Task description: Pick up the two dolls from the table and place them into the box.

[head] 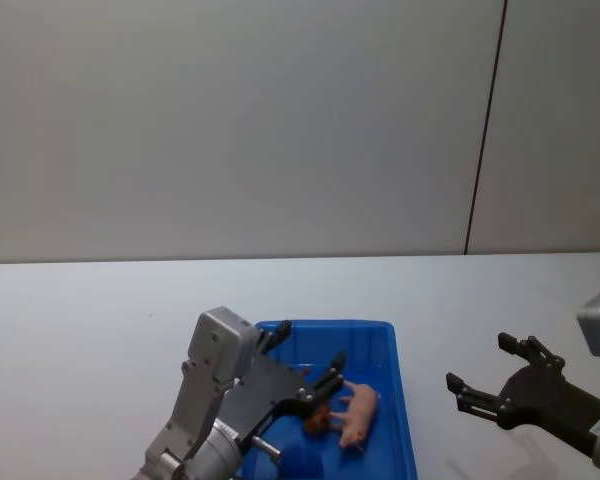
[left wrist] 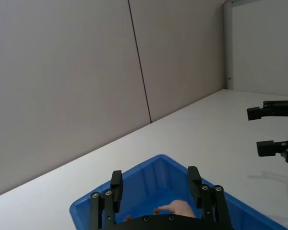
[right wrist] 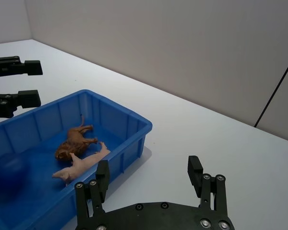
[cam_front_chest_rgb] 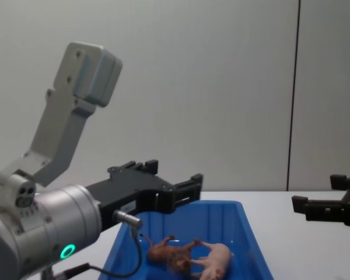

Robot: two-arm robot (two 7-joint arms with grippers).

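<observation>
**With both dolls down, blue box holds pig and lion**

As the pink pig [right wrist: 81, 165] and brown lion [right wrist: 74, 142] lie touching inside the blue box [right wrist: 134, 125] on the white worktop [right wrist: 197, 129], the left gripper [head: 305, 363] hovers above, fingers spread and empty; the right gripper [head: 480, 375] hangs beside the box, likewise open.

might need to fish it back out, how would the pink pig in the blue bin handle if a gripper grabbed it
The pink pig looks small and probably light. It lies on its side against the brown lion in the blue bin, so a grab may nudge both. Its thin legs and smooth-looking skin could slip; gripping the body seems safer.
</observation>
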